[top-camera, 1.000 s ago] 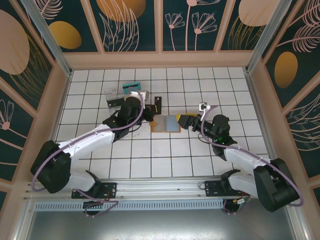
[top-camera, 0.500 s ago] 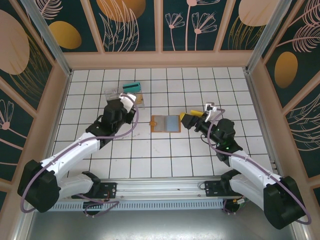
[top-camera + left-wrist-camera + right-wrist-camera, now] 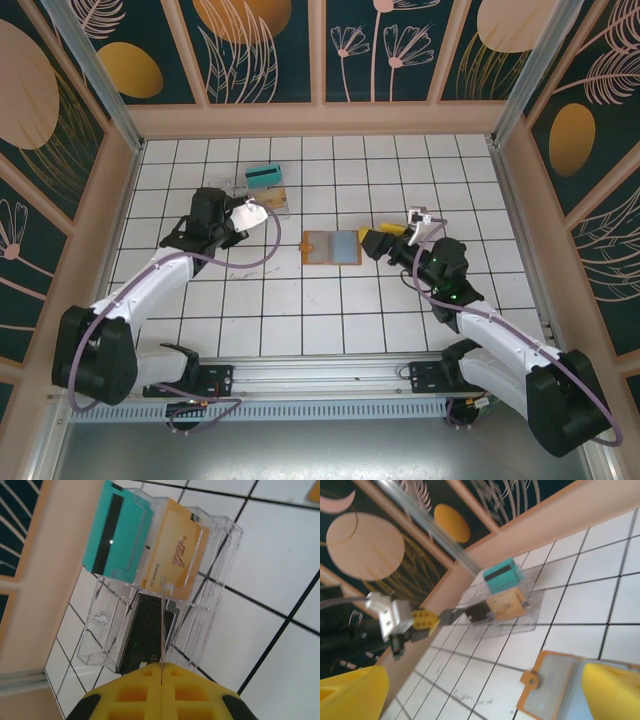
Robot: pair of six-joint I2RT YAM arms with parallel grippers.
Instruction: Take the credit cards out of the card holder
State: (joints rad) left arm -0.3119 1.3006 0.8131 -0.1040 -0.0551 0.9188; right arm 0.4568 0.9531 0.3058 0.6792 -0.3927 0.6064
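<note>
White square tiles with dark grout cover the desk [image 3: 330, 310], walled by teal panels painted with peach flowers. Near the middle lies the card holder [image 3: 332, 247], opened flat: an orange-brown leather-like rim around two pale blue-grey faces. In the right wrist view the picture edge cuts it off, and one yellow finger covers part of a face.

The right gripper [image 3: 373, 241] sits just beside it, spread wide. Toward the far left stands a clear plastic tray [image 3: 220, 580], glossy and ribbed into slots. It holds a teal card [image 3: 117, 535] with a black stripe, a tan card [image 3: 175, 555] with small script too blurred to read, and a black card [image 3: 145, 640] lower down, partly hidden behind the left gripper [image 3: 162, 672]. That gripper's yellow waffled fingers are pressed together. A thin grey line rises from their seam, and what it is cannot be told.
</note>
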